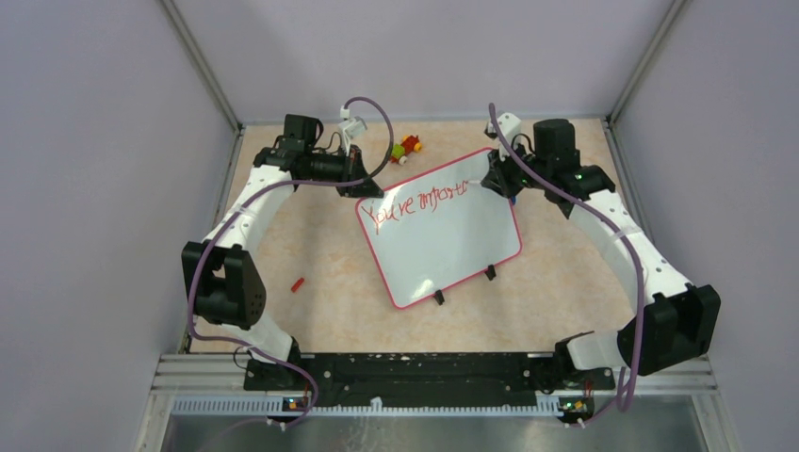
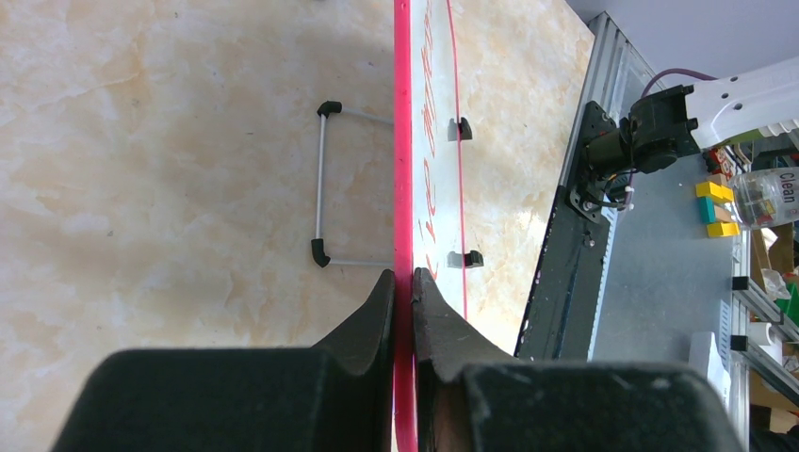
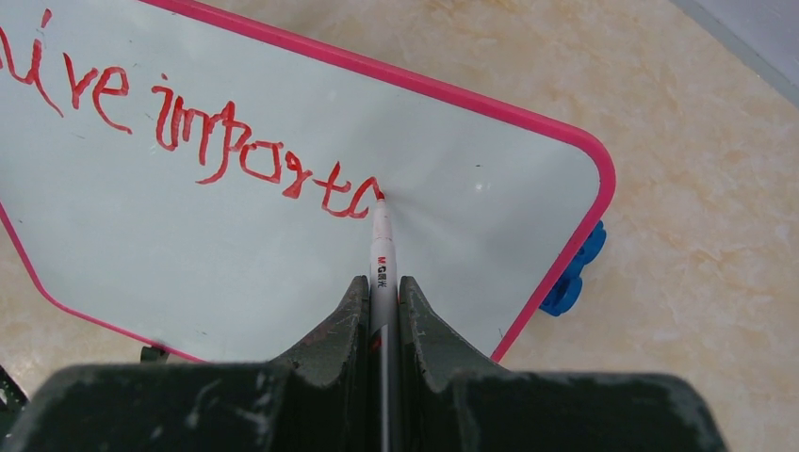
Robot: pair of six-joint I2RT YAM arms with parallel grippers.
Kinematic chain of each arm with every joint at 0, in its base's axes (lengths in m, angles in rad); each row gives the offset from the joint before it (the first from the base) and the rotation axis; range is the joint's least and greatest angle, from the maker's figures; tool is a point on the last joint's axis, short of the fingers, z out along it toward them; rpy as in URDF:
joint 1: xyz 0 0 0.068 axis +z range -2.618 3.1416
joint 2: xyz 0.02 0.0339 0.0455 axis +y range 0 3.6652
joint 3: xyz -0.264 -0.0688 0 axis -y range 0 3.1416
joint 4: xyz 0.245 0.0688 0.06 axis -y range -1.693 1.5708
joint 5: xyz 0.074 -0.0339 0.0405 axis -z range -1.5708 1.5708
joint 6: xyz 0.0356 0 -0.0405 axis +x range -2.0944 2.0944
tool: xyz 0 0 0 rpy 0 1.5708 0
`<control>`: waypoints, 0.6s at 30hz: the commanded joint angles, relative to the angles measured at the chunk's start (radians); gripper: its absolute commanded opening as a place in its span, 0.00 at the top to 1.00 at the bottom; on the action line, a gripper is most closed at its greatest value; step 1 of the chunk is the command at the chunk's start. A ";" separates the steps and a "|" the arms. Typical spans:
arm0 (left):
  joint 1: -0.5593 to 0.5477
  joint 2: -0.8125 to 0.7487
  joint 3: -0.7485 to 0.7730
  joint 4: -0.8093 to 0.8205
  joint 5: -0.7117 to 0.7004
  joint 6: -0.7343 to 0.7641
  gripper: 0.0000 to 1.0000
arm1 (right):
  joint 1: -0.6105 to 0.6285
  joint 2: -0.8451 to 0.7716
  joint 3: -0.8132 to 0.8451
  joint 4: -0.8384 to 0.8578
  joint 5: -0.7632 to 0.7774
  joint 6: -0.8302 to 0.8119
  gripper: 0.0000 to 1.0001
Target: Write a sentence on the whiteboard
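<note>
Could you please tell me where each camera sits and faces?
Top external: high behind left arm and right arm, looking down on the whiteboard; both show.
Left wrist: on its arm, looking along the whiteboard's rim; left hand pinches it.
Right wrist: looking down the marker at the sentence; right hand shows.
All share the whiteboard.

Whiteboard (image 1: 443, 247): white, pink-red rim. Lettering (image 3: 203, 141): red. Table (image 1: 565, 282): beige marbled pattern. Clips (image 1: 490, 273): black. Marker (image 3: 382, 250): white. Walls (image 1: 94, 141): pale lilac.
</note>
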 commanded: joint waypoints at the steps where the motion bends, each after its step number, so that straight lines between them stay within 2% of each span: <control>1: -0.018 0.008 0.016 -0.011 0.016 0.016 1.00 | -0.010 -0.018 -0.011 0.019 -0.013 -0.011 1.00; 10: -0.018 0.008 0.017 -0.010 0.016 0.012 1.00 | -0.010 -0.056 -0.043 -0.004 -0.014 -0.022 1.00; 18: -0.018 0.004 0.016 -0.010 0.017 0.012 1.00 | -0.017 -0.069 0.012 -0.015 -0.001 -0.026 1.00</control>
